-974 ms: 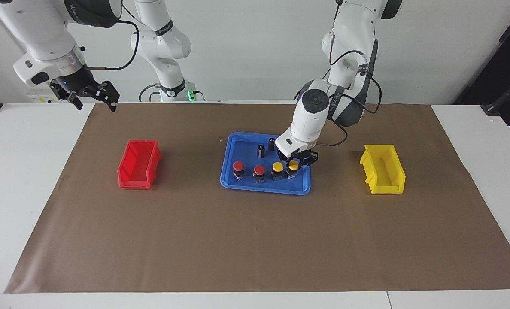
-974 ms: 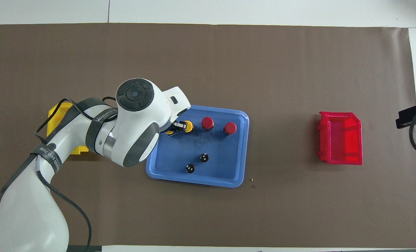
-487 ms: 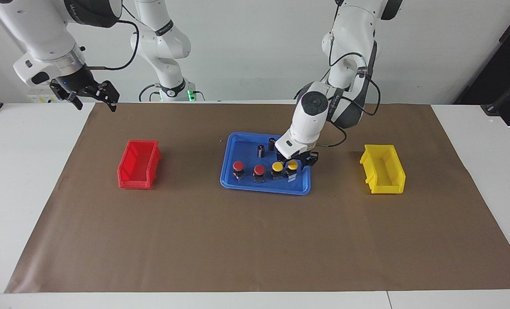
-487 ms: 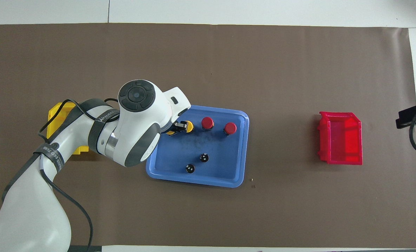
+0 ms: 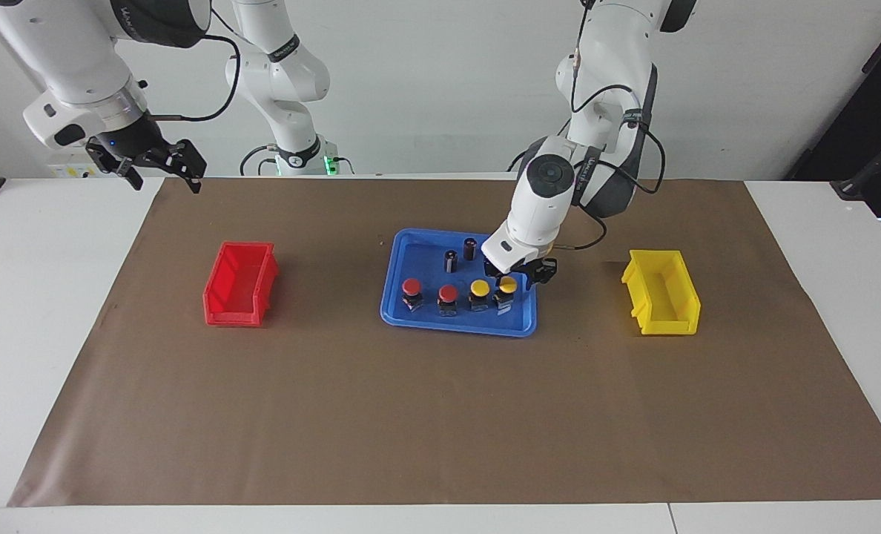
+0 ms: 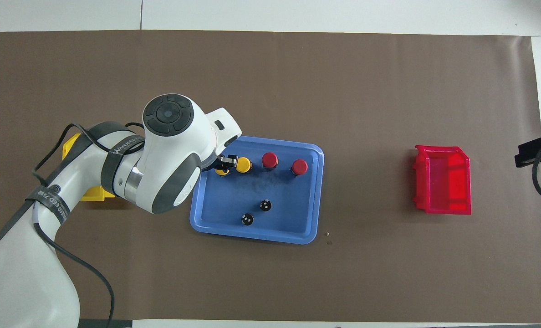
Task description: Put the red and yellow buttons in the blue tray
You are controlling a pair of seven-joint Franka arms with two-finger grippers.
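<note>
I'm watching the left gripper [image 5: 522, 277] over the wide, shallow blue plastic tray [image 5: 457, 324], just above the yellow-capped push button on a black body [image 5: 506, 291] at the left arm's end of the row. Its fingers are partly spread, not pinching that cap. All four buttons stand upright in a line along the tray's edge farthest from the robots: that one, a second yellow-capped button [image 5: 479, 294] just beside it, then the two red mushroom-capped buttons [image 5: 448, 299] [image 5: 411, 293]. Two dark capless cylinders [image 5: 451, 260] [image 5: 469, 248] stand nearer the robots in the same tray. I reckon these buttons are light, rigid plastic; the domed caps look slick, so I'd take one by the squarer black body under the cap, keeping it upright, since a top-heavy piece like that could tip. The right gripper [image 5: 160, 167] waits with fingers spread over the table's edge, past the small red plastic bin [image 5: 239, 285]. The small yellow plastic bin [image 5: 661, 302] sits toward the left arm's end
</note>
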